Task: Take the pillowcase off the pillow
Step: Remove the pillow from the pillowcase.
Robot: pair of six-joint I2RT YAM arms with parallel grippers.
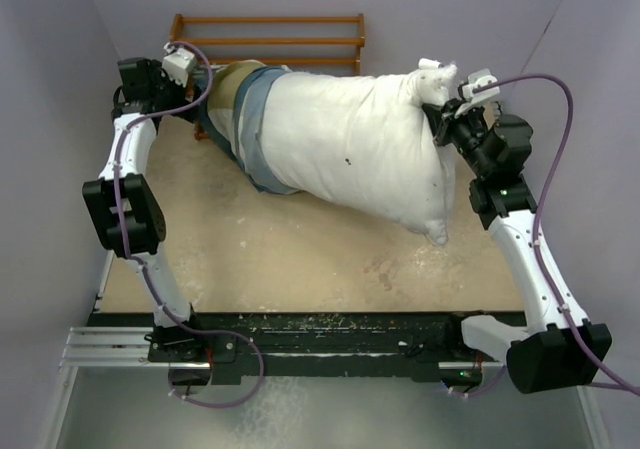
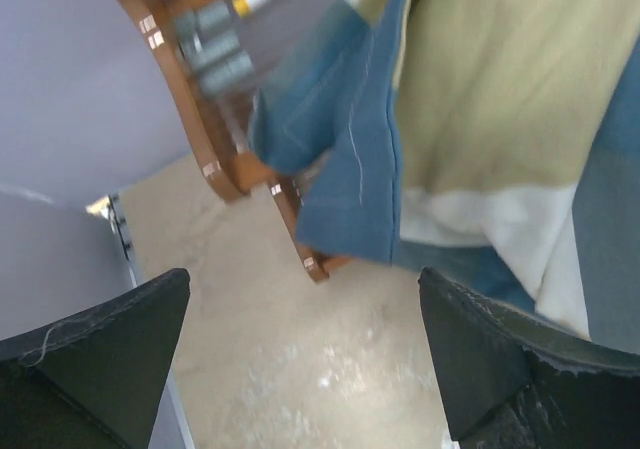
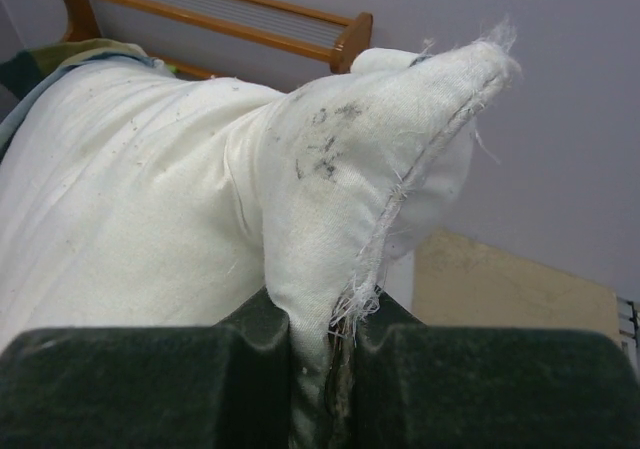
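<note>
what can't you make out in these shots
- Top view: how far the pillow reaches inside the pillowcase; the fabric covers that end.
- Top view: the left claw fingers, hidden under its wrist.
- Left wrist view: the wooden rack, blurred and cut off at the top edge.
- Right wrist view: how much pillow corner sits inside the right claw; its fingers cover it.

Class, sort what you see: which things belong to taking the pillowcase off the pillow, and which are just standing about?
Job: pillow; pillowcase; right gripper, shut on the pillow's corner; left gripper, open beside the pillowcase.
Standing about: wooden rack behind; table beneath.
</note>
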